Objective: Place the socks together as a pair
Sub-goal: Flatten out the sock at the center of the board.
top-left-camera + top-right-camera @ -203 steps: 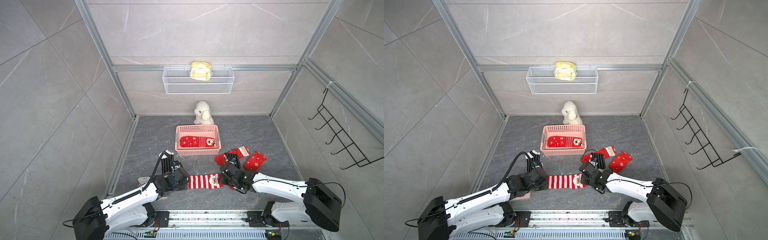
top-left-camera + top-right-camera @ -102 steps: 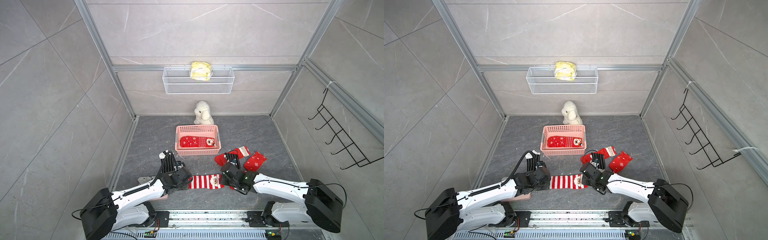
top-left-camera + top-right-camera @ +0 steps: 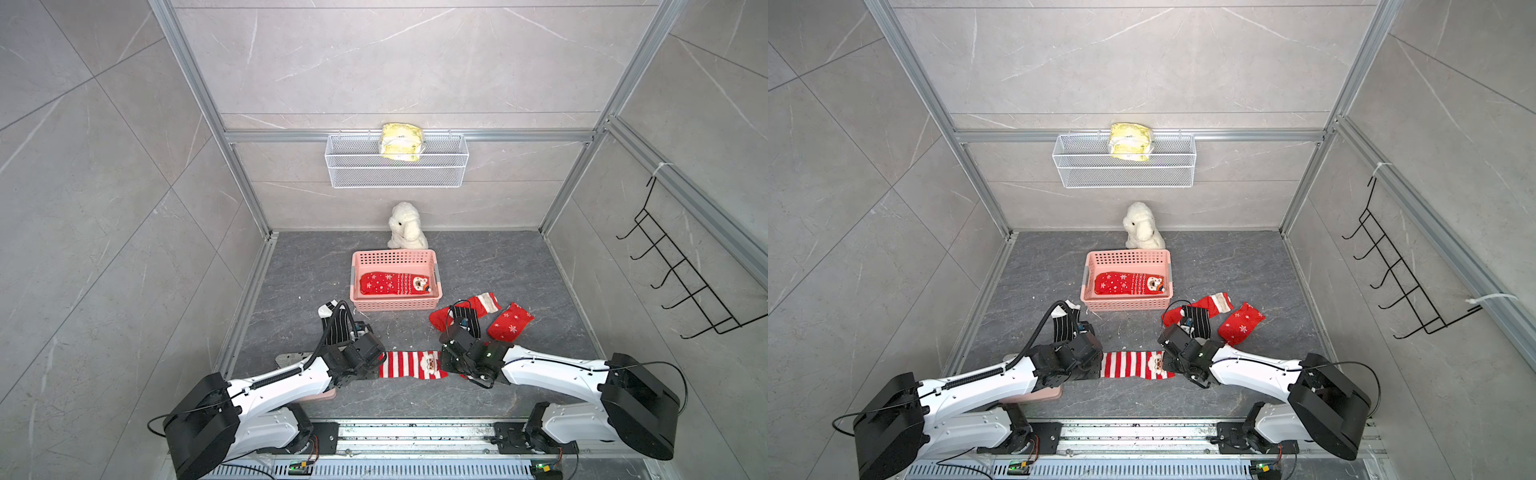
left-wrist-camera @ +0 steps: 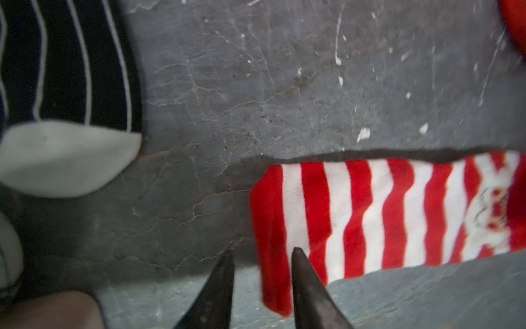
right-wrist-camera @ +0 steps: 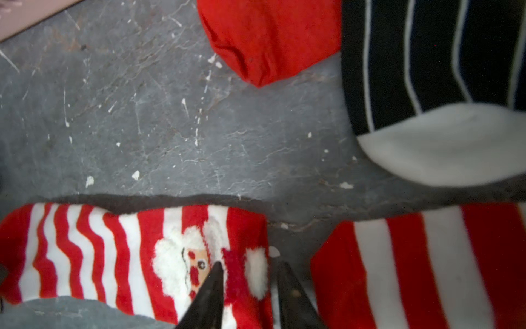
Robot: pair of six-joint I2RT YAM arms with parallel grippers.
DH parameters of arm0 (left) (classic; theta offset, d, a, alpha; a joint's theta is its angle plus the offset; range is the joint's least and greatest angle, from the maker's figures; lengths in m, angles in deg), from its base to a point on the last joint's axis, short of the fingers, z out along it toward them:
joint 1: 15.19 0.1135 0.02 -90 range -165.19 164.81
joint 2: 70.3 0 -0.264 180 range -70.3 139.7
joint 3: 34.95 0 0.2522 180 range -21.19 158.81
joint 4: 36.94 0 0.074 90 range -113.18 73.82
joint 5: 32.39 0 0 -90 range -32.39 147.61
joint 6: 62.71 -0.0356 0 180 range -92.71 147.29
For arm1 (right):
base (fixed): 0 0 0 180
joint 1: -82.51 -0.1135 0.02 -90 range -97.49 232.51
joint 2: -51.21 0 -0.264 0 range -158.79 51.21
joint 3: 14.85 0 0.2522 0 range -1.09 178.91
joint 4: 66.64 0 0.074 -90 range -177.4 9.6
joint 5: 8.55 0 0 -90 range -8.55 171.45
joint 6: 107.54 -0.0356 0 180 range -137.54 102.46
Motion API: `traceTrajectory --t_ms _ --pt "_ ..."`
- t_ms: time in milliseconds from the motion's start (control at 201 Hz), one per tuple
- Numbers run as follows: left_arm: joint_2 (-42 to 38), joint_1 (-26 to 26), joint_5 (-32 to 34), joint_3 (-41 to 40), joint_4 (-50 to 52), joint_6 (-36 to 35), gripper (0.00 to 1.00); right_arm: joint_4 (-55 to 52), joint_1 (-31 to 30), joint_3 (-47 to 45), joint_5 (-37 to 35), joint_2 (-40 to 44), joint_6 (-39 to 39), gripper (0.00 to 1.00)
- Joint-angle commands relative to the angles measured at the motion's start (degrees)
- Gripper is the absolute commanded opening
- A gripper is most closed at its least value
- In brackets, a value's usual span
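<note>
1. In both top views a red-and-white striped sock [image 3: 409, 365] [image 3: 1133, 365] is being shown stretched flat on the grey floor [image 3: 415, 399], in the lower middle of the frame, between the two arms.
2. The left gripper [image 3: 376, 365] is being held at the toe end of this sock. In the left wrist view its fingertips [image 4: 222, 284] are being held apart, the sock's edge is being seen in the gap, and no cloth is being pinched.
3. The right gripper [image 3: 444, 363] is being held at the cuff end, over the Santa face. In the right wrist view its jaws are also parted and nothing is being clamped.
4. A second striped sock [image 5: 412, 270] is being shown at the lower right of the right wrist view, near the first one but apart from it.
5. One black sock [image 3: 334, 328] is being seen left of centre, beside the left arm. The other black sock [image 3: 465, 316] is lying right of centre, across a red sock [image 3: 478, 303].
6. A red snowflake sock [image 3: 509, 326] is being seen further right, and a red face sock [image 3: 395, 284] is lying inside the pink basket [image 3: 395, 253] at mid-frame.
</note>
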Motion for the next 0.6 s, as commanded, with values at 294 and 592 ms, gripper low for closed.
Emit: traceTrajectory --t_ms 294,592 --pt "-13.3 0.4 1.9 1.4 5.2 -0.1 0.61 -17.5 -0.1 2.1 -8.2 9.9 3.0 0.39" --pt "-13.0 0.4 -6.3 -3.0 -6.6 0.6 0.39 -19.2 -0.2 0.5 -10.5 8.0 2.4 0.37"
